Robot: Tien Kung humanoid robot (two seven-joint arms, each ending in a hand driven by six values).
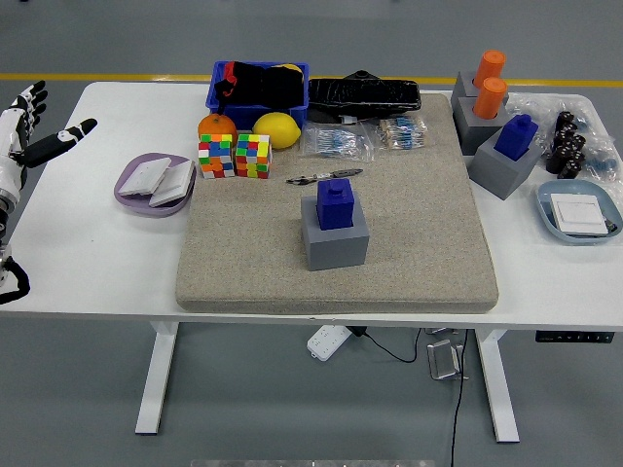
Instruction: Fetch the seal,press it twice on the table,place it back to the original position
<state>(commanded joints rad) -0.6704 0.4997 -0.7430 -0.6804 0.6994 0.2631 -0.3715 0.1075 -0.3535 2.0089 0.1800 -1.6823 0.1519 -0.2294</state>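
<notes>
Blue seal parked in its grey holder on the mat, left hand idle at the table's edge.

The white table carries a grey felt mat over its middle. Near the mat's centre stands a grey block holder, and the blue seal sits upright in its top. At the far left edge the left hand hangs with fingers spread and released, grasping nothing, well apart from the seal. A black pen lies just behind the holder.
</notes>
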